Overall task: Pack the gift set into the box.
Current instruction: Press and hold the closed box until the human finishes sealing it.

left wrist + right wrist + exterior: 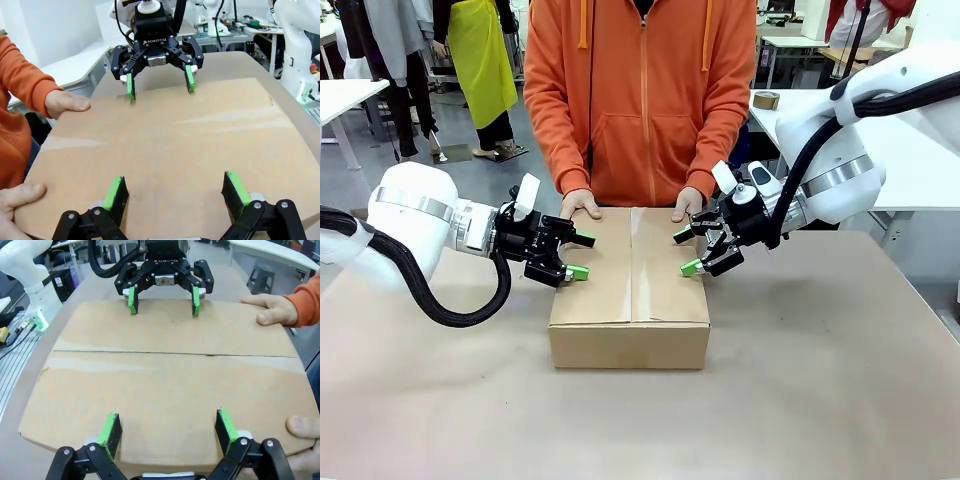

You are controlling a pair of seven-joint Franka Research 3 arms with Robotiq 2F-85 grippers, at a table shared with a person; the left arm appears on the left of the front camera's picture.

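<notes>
The box (629, 300) stands mid-table with its top flaps folded shut (165, 145) (165, 370). The gift set is hidden. A person in an orange hoodie rests both hands (580, 204) (687, 204) on the box's far edge. My left gripper (579, 255) hangs open at the box's left edge, just above the top. From the right side, my right gripper (686, 252) hovers open over the right edge. In the left wrist view my left gripper (175, 192) faces the right gripper (159, 84) across the lid; in the right wrist view my right gripper (167, 427) faces the left gripper (162, 300).
The brown table (820, 380) has free room all around the box. White tables (920, 150) stand behind at the right, one holding a tape roll (766, 100). The person's hand (65, 102) and thumb (305, 426) lie on the lid near the grippers.
</notes>
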